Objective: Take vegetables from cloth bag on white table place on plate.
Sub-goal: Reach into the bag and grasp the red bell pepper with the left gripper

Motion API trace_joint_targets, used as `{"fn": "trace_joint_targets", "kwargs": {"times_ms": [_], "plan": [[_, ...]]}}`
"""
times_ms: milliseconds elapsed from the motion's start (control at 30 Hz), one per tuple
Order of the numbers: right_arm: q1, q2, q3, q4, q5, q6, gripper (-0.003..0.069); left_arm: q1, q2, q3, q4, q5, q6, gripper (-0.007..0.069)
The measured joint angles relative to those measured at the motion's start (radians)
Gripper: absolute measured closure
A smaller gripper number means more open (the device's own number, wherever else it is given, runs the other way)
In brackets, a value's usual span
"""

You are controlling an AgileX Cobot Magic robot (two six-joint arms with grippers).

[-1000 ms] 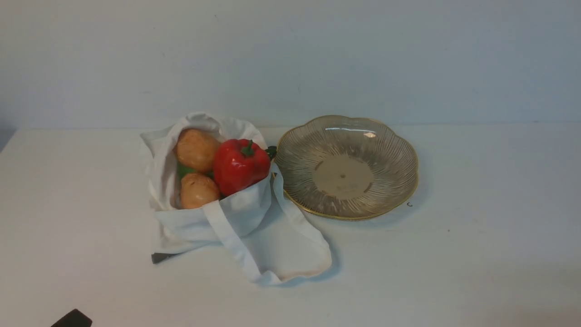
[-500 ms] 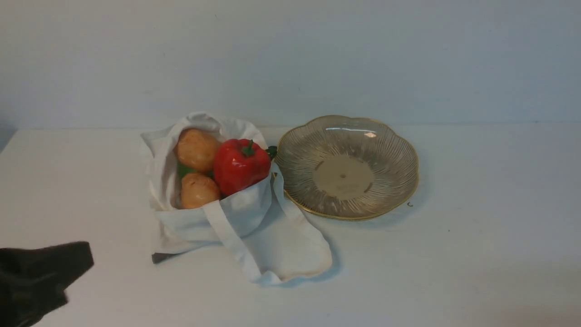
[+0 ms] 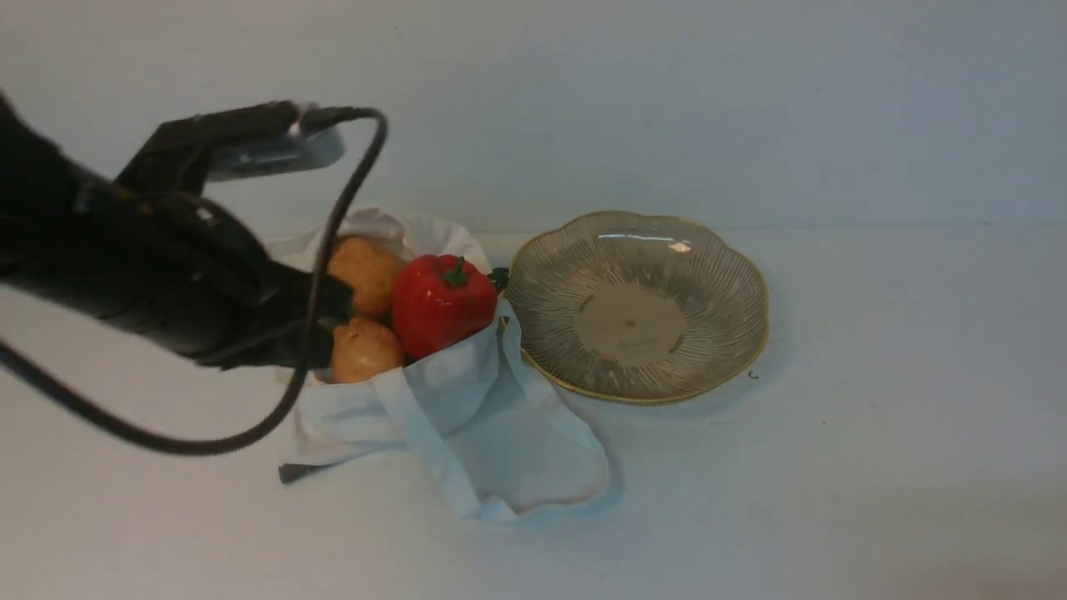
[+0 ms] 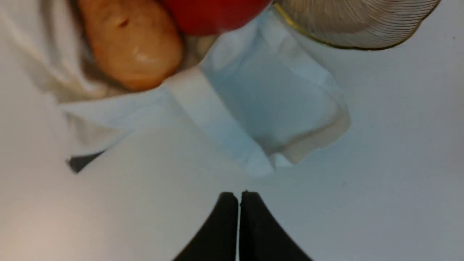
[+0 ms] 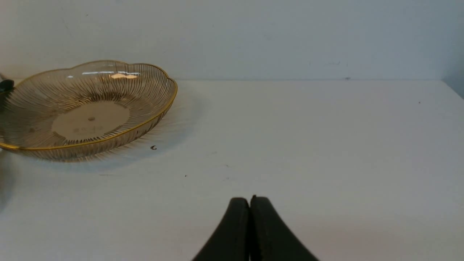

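The cloth bag [image 3: 467, 417] lies open on the white table [image 3: 875, 458]. In it sit a red bell pepper [image 3: 442, 304] and two tan potatoes, one further back [image 3: 367, 268] and one nearer [image 3: 367, 350]. The carrot and the green vegetable are hidden. The glass plate [image 3: 633, 308] stands empty right of the bag. My left arm [image 3: 167, 275] hangs over the bag's left side. Its gripper [image 4: 238, 197] is shut and empty above the table, in front of the bag [image 4: 272, 108] and apart from the potato [image 4: 130, 43]. My right gripper [image 5: 249, 201] is shut and empty, right of the plate [image 5: 87, 112].
A dark green bit [image 3: 498, 279] pokes out between the pepper and the plate. A small dark thing [image 3: 296, 472] sticks out from under the bag's front left corner. The left arm's cable [image 3: 317, 250] loops in front of the bag. A wall stands behind the table.
My left arm has swung up from the lower left corner and now hangs over the left side of the bag. Bag, vegetables and plate have not moved.
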Motion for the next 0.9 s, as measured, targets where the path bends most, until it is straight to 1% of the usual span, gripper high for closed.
{"fn": "trace_joint_targets", "kwargs": {"times_ms": [33,100,167,200,333,433,533,567,600,633,667,900], "plan": [[0.000,0.000,0.000,0.000,0.000,0.000,0.0673,0.000,0.006,-0.006,0.004,-0.001,0.000,0.0627],[0.000,0.000,0.000,0.000,0.000,0.000,0.0673,-0.046,0.073,-0.060,0.045,-0.010,-0.012,0.0603],[0.000,0.000,0.000,0.000,0.000,0.000,0.0673,-0.079,0.139,-0.112,0.089,-0.018,-0.030,0.0550],[0.000,0.000,0.000,0.000,0.000,0.000,0.0673,-0.085,0.144,-0.121,0.094,-0.020,-0.030,0.0543],[0.000,0.000,0.000,0.000,0.000,0.000,0.0673,-0.132,0.228,-0.187,0.190,-0.033,-0.036,0.0356],[0.000,0.000,0.000,0.000,0.000,0.000,0.0673,-0.153,0.265,-0.195,0.259,-0.067,-0.029,0.0186],[0.000,0.000,0.000,0.000,0.000,0.000,0.0673,-0.159,0.306,-0.196,0.342,-0.133,-0.006,0.0020],[0.000,0.000,0.000,0.000,0.000,0.000,0.0673,-0.159,0.309,-0.196,0.353,-0.142,-0.005,0.0004],[0.000,0.000,0.000,0.000,0.000,0.000,0.0673,-0.159,0.329,-0.196,0.386,-0.178,-0.002,-0.0034],[0.000,0.000,0.000,0.000,0.000,0.000,0.0673,-0.159,0.347,-0.196,0.409,-0.215,0.001,-0.0054],[0.000,0.000,0.000,0.000,0.001,0.000,0.0673,-0.159,0.362,-0.196,0.416,-0.236,0.001,-0.0057],[0.000,0.000,0.000,0.000,0.001,0.000,0.0673,-0.159,0.438,-0.199,0.421,-0.338,0.001,-0.0059]]}}
